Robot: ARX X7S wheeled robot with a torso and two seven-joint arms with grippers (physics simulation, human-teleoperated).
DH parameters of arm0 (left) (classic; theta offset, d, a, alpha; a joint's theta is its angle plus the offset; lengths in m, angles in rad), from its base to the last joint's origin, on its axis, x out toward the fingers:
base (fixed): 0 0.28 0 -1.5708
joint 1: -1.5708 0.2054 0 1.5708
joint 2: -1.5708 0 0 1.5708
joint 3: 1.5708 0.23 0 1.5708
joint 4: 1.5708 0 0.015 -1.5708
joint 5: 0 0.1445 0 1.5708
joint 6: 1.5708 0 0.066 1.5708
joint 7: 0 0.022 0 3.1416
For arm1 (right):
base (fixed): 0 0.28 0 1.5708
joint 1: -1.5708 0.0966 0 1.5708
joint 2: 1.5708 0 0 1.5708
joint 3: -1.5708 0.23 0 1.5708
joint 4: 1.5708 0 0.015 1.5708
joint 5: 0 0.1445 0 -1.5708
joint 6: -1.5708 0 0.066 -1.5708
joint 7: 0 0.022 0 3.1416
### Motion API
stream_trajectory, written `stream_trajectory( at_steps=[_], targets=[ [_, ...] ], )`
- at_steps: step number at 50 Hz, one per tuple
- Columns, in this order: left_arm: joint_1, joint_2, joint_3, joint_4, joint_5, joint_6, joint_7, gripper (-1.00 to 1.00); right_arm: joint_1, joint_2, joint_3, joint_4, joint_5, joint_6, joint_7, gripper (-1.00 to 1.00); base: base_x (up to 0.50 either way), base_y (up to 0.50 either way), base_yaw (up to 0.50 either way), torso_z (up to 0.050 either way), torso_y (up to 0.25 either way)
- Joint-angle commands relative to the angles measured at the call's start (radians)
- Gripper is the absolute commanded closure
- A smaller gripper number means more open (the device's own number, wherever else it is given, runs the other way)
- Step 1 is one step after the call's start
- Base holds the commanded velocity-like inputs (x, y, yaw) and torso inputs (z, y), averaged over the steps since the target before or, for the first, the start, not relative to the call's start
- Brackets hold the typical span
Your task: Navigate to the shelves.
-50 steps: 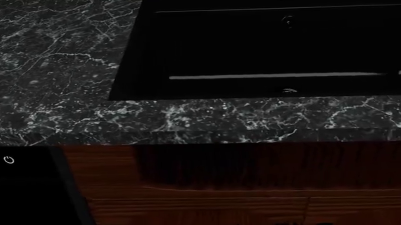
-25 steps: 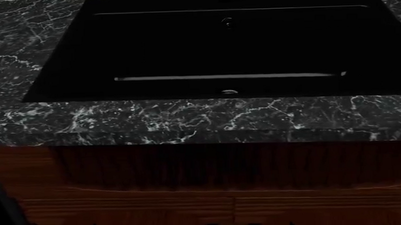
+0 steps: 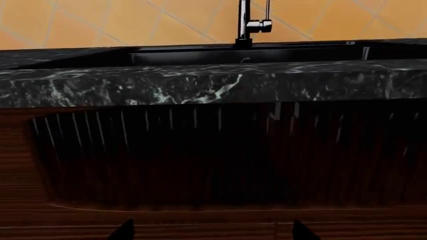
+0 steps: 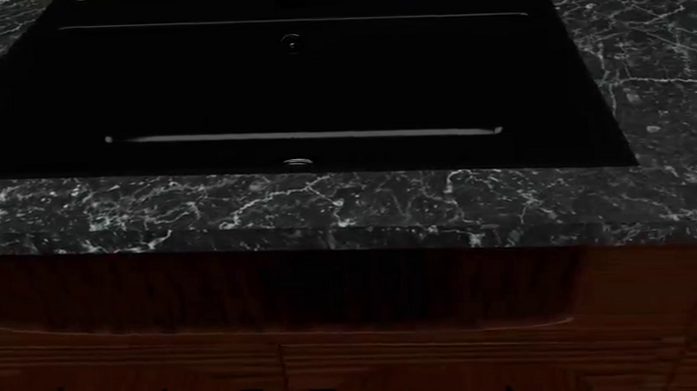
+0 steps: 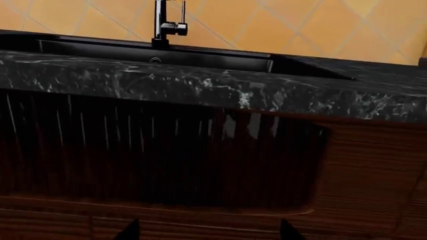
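The shelves are out of view in every frame. I face a black sink (image 4: 321, 75) set in a dark marble countertop (image 4: 325, 209), with a ribbed wooden cabinet front (image 4: 329, 300) below it. In the left wrist view my left gripper (image 3: 212, 233) shows only its two dark fingertips (image 3: 124, 232), wide apart, open and holding nothing, in front of the cabinet. My right gripper (image 5: 209, 233) is the same: fingertips (image 5: 130, 231) spread, open and empty, low before the wooden front.
A chrome faucet (image 3: 244, 22) stands behind the sink against an orange tiled wall (image 3: 100, 20); it also shows as the faucet (image 5: 161, 22) in the right wrist view. The countertop (image 4: 657, 80) continues to the right of the sink. The cabinet blocks the way straight ahead.
The head view has slid rightward along the counter: the sink has shifted left in the picture, and the dark appliance with a power symbol at the lower left has left the view.
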Motion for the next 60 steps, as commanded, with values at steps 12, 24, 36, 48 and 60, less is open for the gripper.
stream_trajectory(
  at_steps=[12, 24, 36, 48, 60],
  targets=[
    [0.000, -0.011, 0.015, -0.001, -0.006, 0.011, -0.021, -1.00, -0.001, 0.013, -0.016, -0.006, 0.006, 0.003, 0.018, -1.00, 0.00, -0.50, 0.00, 0.000, 0.000],
    [0.000, -0.017, 0.023, 0.003, -0.014, 0.008, -0.027, -1.00, 0.001, 0.019, -0.022, -0.003, 0.013, -0.002, 0.023, -1.00, 0.00, -0.50, 0.00, 0.000, 0.000],
    [-0.001, -0.023, 0.029, 0.002, -0.020, 0.011, -0.034, -1.00, 0.001, 0.024, -0.028, -0.003, 0.022, -0.005, 0.028, -1.00, 0.00, -0.50, 0.00, 0.000, 0.000],
    [-0.001, -0.029, 0.037, 0.004, -0.026, 0.012, -0.039, -1.00, 0.000, 0.031, -0.032, -0.009, 0.031, -0.002, 0.032, -1.00, 0.00, -0.50, 0.00, 0.000, 0.000],
    [-0.003, -0.034, 0.044, 0.007, -0.034, 0.007, -0.044, -1.00, 0.001, 0.036, -0.036, -0.014, 0.035, 0.002, 0.042, -1.00, 0.00, -0.50, 0.00, 0.000, 0.000]
  ],
)
